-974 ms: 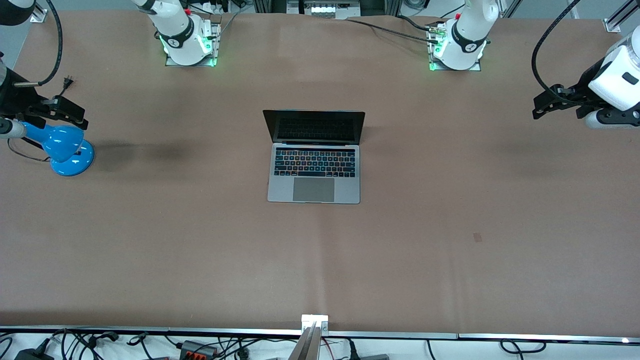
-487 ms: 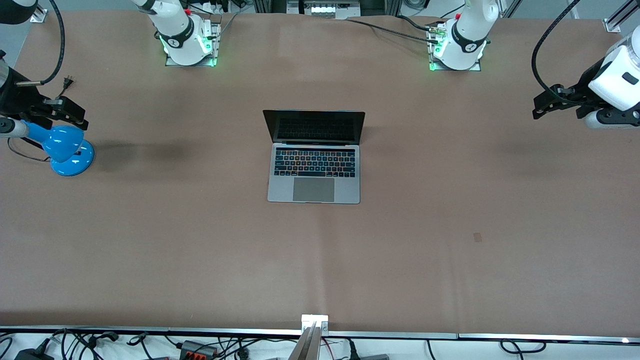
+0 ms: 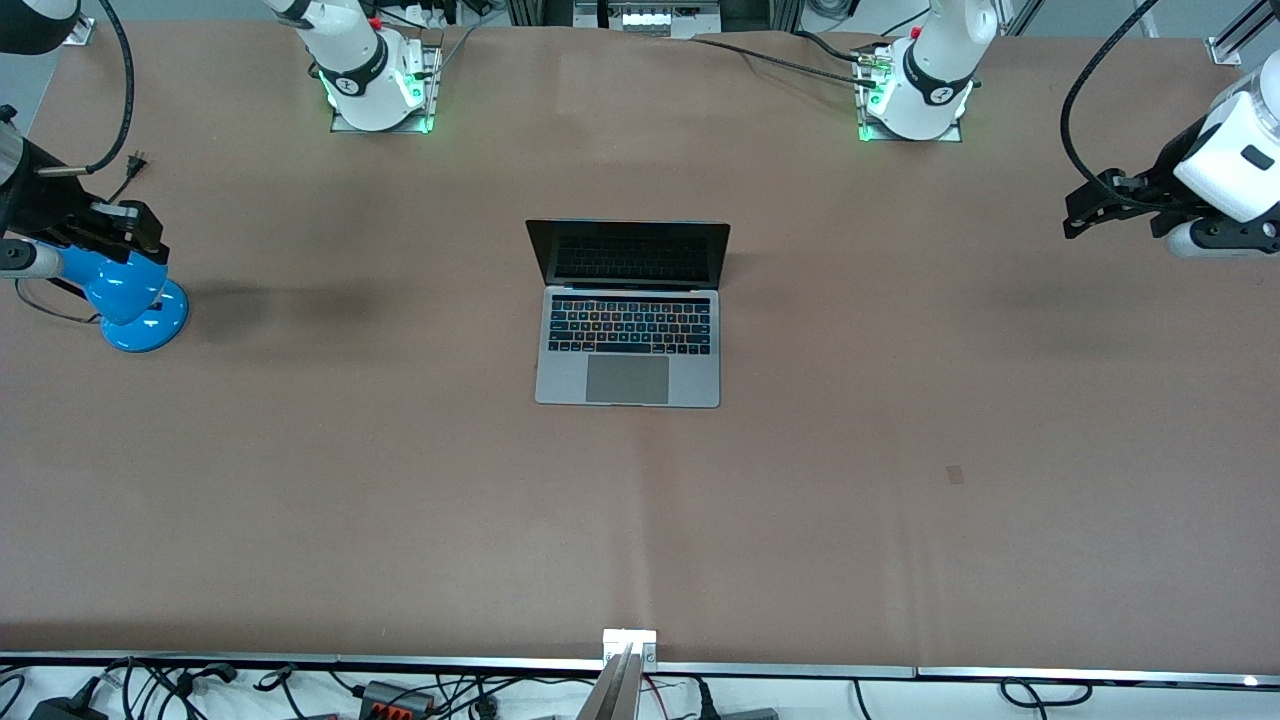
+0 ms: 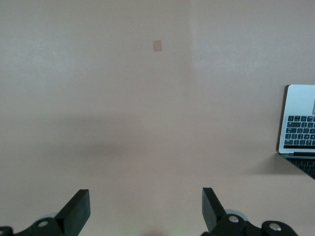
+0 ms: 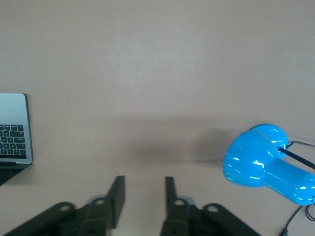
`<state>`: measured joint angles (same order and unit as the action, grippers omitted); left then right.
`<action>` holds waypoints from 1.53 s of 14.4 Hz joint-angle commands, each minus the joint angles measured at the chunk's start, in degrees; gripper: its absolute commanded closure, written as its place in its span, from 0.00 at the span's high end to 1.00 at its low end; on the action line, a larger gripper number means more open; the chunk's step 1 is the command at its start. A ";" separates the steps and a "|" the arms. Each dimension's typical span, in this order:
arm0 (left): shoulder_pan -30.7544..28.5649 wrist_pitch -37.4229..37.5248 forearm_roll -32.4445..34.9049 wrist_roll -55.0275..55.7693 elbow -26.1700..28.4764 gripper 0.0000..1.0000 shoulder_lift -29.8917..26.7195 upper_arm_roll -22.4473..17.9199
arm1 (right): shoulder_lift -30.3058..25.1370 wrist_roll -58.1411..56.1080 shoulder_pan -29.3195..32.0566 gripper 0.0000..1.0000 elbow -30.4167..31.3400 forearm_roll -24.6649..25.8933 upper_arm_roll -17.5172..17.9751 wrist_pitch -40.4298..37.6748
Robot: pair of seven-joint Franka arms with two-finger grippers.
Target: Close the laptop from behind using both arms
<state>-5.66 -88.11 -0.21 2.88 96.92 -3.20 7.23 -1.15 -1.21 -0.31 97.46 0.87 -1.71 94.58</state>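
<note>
The laptop [image 3: 628, 340] lies open in the middle of the table, its dark screen tilted up and facing the front camera, keyboard and trackpad showing. Its edge also shows in the left wrist view [image 4: 298, 118] and in the right wrist view [image 5: 12, 128]. My left gripper [image 3: 1085, 205] hangs over the left arm's end of the table, well away from the laptop; its fingers [image 4: 145, 196] stand wide apart and hold nothing. My right gripper [image 3: 140, 232] hangs over the right arm's end, above a blue lamp. Only a narrow gap is left between its fingers [image 5: 144, 181], and nothing is in it.
The blue desk lamp [image 3: 125, 290] stands under the right gripper, with its head showing in the right wrist view [image 5: 256, 164]. A plug and cord [image 3: 135, 160] lie beside it. Both arm bases [image 3: 375, 90] [image 3: 915, 95] stand farthest from the front camera. A small tape mark [image 3: 955, 474] lies on the brown mat.
The right gripper's fingers have drawn closer together and its hand has turned a little over the lamp. The left gripper and the laptop have stayed put.
</note>
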 commanded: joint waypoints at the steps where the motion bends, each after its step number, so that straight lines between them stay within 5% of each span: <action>1: 0.03 3.12 -0.93 -0.16 -3.31 1.00 2.50 0.16 | -0.61 0.42 -0.39 0.13 0.80 -0.25 0.21 0.52; 3: 0.12 5.48 -0.93 -0.68 -4.45 1.00 3.29 0.16 | -0.35 0.42 -1.00 0.00 0.80 -0.34 0.30 -0.01; 7: 0.21 6.80 -0.32 -2.69 -7.09 1.00 7.42 0.16 | 0.88 0.51 -3.20 0.00 0.89 -0.69 0.30 -0.88; 8: 0.30 6.90 -0.23 -3.66 -7.09 0.85 7.51 0.16 | 1.49 0.16 -3.29 0.00 0.71 -1.04 0.30 -2.02; 10: 0.30 8.73 -1.10 -6.91 -7.09 0.33 7.60 0.24 | 2.02 0.42 -4.43 0.00 0.71 -2.45 0.30 -4.57; 12: 0.30 11.54 -3.20 -7.63 -7.01 0.04 7.86 0.24 | 2.81 0.51 -5.22 0.00 0.97 -4.90 0.30 -5.02; 18: 0.12 15.24 -9.08 -8.06 -4.81 0.01 7.95 0.59 | 4.66 0.51 -5.83 0.00 3.43 -14.83 0.30 -8.18; 22: -0.05 15.08 -13.93 -7.98 1.67 0.01 5.76 3.39 | 4.57 0.42 -7.76 0.00 8.17 -21.86 0.30 -7.75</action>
<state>-5.28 -73.01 -12.40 -3.94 95.02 4.47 8.76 4.34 -1.11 -6.77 102.78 -17.46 -1.03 86.54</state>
